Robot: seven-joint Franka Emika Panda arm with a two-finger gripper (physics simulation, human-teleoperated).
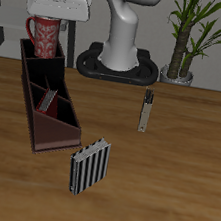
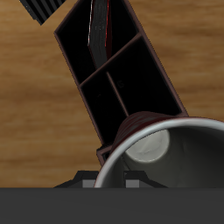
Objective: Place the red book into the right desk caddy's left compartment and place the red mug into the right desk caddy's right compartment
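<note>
Holding the red mug [image 1: 43, 35] by its rim, the gripper [image 1: 56, 9] hangs above the far end of the right desk caddy [image 1: 45, 99], at the table's back. The fingers are closed on the mug, which hangs upright and clear of the caddy, its loop handle turned toward the side away from the robot's base. In the wrist view the red mug [image 2: 166, 162] fills the foreground, its pale grey rim and inside plain to see, and the right desk caddy [image 2: 118, 74] lies beneath it with its cross partitions visible.

The caddy runs lengthwise from the table's back toward its front edge, resting on the wooden table [image 1: 170, 193]. The red book [image 1: 49, 100] stands tilted inside the left compartment [image 1: 45, 92], leaning against a wall; the wrist view shows the red book [image 2: 98, 26] as a slim dark slab with a red edge in a section beyond the mug.

A black-and-white striped book [image 1: 88, 167] stands upright on the table just beyond the caddy's near end. A second slim book [image 1: 145, 110] stands upright near the table's middle, well apart from the caddy. A potted plant [image 1: 190, 39] stands behind the table, beside the robot's base [image 1: 121, 59].
</note>
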